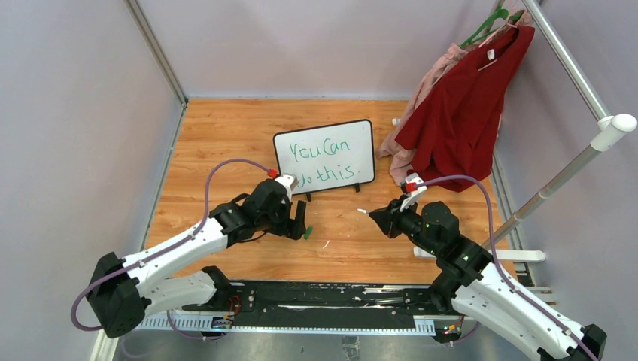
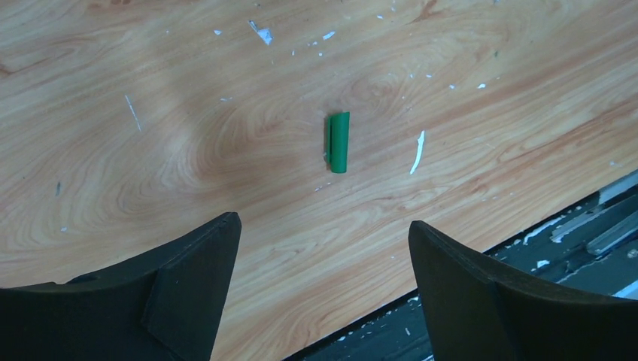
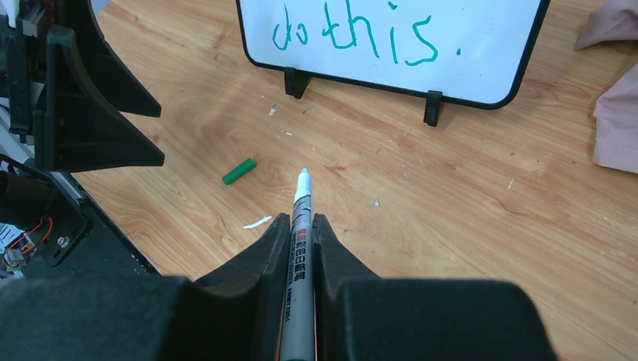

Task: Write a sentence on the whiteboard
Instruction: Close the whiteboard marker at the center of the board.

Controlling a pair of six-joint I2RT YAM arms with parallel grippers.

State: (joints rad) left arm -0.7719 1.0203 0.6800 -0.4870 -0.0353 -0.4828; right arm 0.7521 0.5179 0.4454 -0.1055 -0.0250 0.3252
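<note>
- Lettering done? Green handwritten sentence [image 1: 325, 177] "You Can do this" fills the small black-framed whiteboard [image 1: 357, 143], which stands upright on its feet.
- Looks done. Right gripper [image 3: 301, 219] is clenched on the grey-barrelled marker [image 3: 299, 244], bare tip aimed toward the whiteboard. Left gripper [image 2: 323, 226] is spread wide and holds nothing, hovering over the short green plastic cap [image 2: 338, 141] lying well in front of the whiteboard.
- Capping next, I'd guess. Tips?
- Drop straight, pinch the cap across its width, then line up its open end with the tip before pushing.
</note>
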